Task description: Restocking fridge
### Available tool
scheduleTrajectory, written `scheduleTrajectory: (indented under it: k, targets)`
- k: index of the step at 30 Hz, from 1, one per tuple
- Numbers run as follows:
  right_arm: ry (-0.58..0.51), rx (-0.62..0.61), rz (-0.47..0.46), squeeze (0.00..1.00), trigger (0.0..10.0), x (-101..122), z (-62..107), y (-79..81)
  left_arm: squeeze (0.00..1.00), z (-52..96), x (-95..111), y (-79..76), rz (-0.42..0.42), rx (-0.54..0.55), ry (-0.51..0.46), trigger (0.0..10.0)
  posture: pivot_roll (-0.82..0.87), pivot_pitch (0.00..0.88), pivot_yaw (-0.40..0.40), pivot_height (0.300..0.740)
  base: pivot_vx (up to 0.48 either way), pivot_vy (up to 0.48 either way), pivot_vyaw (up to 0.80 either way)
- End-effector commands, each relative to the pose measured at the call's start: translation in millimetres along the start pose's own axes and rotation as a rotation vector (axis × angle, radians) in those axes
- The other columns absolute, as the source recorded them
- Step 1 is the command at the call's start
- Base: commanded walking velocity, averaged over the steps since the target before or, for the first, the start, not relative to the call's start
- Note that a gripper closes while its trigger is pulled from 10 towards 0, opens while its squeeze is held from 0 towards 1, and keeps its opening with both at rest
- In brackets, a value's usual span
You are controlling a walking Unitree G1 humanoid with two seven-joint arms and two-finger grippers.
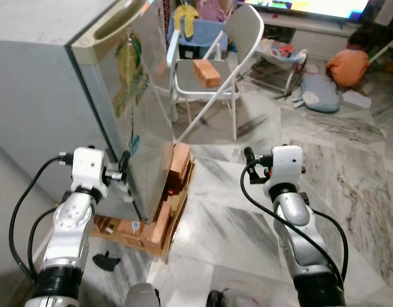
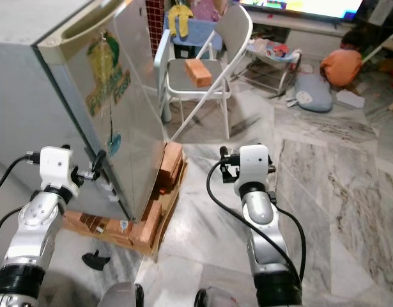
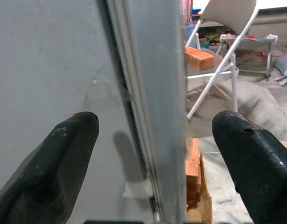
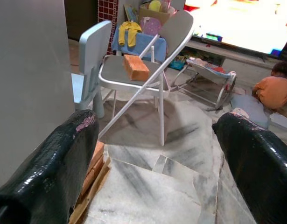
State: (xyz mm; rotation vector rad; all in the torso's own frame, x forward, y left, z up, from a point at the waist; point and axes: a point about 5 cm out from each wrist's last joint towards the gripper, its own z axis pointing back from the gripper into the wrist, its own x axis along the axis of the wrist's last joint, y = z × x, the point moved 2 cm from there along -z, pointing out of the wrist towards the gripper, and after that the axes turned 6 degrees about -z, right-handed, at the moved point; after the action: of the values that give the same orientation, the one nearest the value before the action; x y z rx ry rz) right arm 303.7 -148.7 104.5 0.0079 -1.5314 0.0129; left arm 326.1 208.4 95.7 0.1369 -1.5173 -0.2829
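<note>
Fridge [image 1: 68, 83] interior hidden behind door [image 1: 142, 109]

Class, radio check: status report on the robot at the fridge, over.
Left gripper open, straddling the fridge door edge. Right gripper open, empty, facing the folding chair. Door shut. Brick on chair seat.

One fridge [image 1: 68, 96], one chair [image 1: 215, 70], several bricks [image 1: 206, 72]

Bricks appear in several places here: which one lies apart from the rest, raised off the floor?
The single brick lying on the seat of the grey folding chair. The other bricks are stacked under the fridge at floor level.
</note>
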Motion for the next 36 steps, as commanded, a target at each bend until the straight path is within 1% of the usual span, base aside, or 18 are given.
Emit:
scheduleTrajectory:
  k: [1, 2, 4, 7, 9, 14, 17, 21, 23, 29, 32, 34, 36]
  targets:
    - [-0.003, 0.000, 0.007, 0.00, 10.0, 3.0, 1.9, -2.7, 0.00, -5.0, -0.2, 0.1, 0.013, 0.000, 0.010, 10.0, 0.09, 0.082, -0.034, 0.740, 0.000, 0.000, 0.00]
    - [-0.003, 0.000, 0.007, 0.00, 10.0, 3.0, 1.9, -2.7, 0.00, -5.0, -0.2, 0.1, 0.013, 0.000, 0.010, 10.0, 0.09, 0.082, -0.034, 0.740, 0.000, 0.000, 0.00]
    - [0.002, -0.007, 0.014, 0.00, 10.0, 2.6, 4.2, -6.0, 0.00, -13.7, 0.7, 0.2, 0.024, 0.002, 0.020, 10.0, 0.07, 0.097, -0.028, 0.740, 0.000, 0.000, 0.00]
    - [0.006, -0.014, 0.016, 0.00, 10.0, 2.5, 6.5, -7.6, 0.00, -17.9, 1.4, -0.6, 0.031, 0.001, 0.025, 10.0, 0.06, 0.100, -0.023, 0.740, 0.000, 0.000, 0.00]
    - [0.010, -0.023, 0.020, 0.00, 10.0, 2.1, 9.9, -9.8, 0.00, -23.5, 4.3, -3.9, 0.029, -0.015, 0.019, 10.0, 0.05, 0.107, -0.017, 0.740, 0.000, 0.000, 0.00]
    - [0.016, -0.030, 0.021, 0.00, 10.0, 0.6, 12.5, -11.9, 0.00, -29.1, 11.1, -11.5, 0.041, -0.052, -0.002, 10.0, 0.05, 0.107, -0.016, 0.740, 0.000, 0.000, 0.00]
    - [0.023, -0.032, 0.020, 0.00, 10.0, -0.4, 13.6, -12.5, 0.00, -34.6, 17.2, -21.9, 0.026, -0.097, -0.022, 10.0, 0.05, 0.107, -0.017, 0.740, 0.000, 0.000, 0.00]
    - [0.028, -0.030, 0.015, 0.00, 10.0, -0.1, 12.3, -10.4, 0.00, -39.7, 26.5, -40.0, -0.004, -0.186, -0.058, 10.0, 0.06, 0.107, -0.017, 0.740, 0.000, 0.000, 0.00]
    - [0.029, -0.029, 0.013, 0.00, 10.0, -0.1, 12.2, -9.6, 0.00, -40.7, 28.4, -43.7, -0.020, -0.203, -0.064, 10.0, 0.06, 0.105, -0.016, 0.740, 0.000, 0.000, 0.00]
    - [0.037, -0.031, 0.002, 0.00, 10.0, -1.8, 12.3, -8.7, 0.00, -42.1, 29.1, -46.7, -0.047, -0.218, -0.070, 10.0, 0.07, 0.109, -0.014, 0.740, 0.000, 0.000, 0.00]
    - [0.037, -0.037, -0.020, 0.00, 10.0, -2.6, 11.0, -7.6, 0.00, -43.6, 26.0, -43.4, -0.077, -0.208, -0.057, 10.0, 0.07, 0.108, -0.015, 0.740, 0.000, 0.000, 0.00]
    - [0.036, -0.037, -0.021, 0.00, 10.0, -2.1, 10.5, -7.2, 0.00, -44.3, 27.4, -44.3, -0.080, -0.223, -0.062, 10.0, 0.07, 0.104, -0.014, 0.740, 0.000, 0.000, 0.00]
    - [0.035, -0.040, -0.025, 0.00, 10.0, -1.5, 9.8, -7.5, 0.00, -45.9, 34.5, -50.3, -0.068, -0.265, -0.083, 10.0, 0.07, 0.099, -0.012, 0.740, 0.000, 0.000, 0.00]
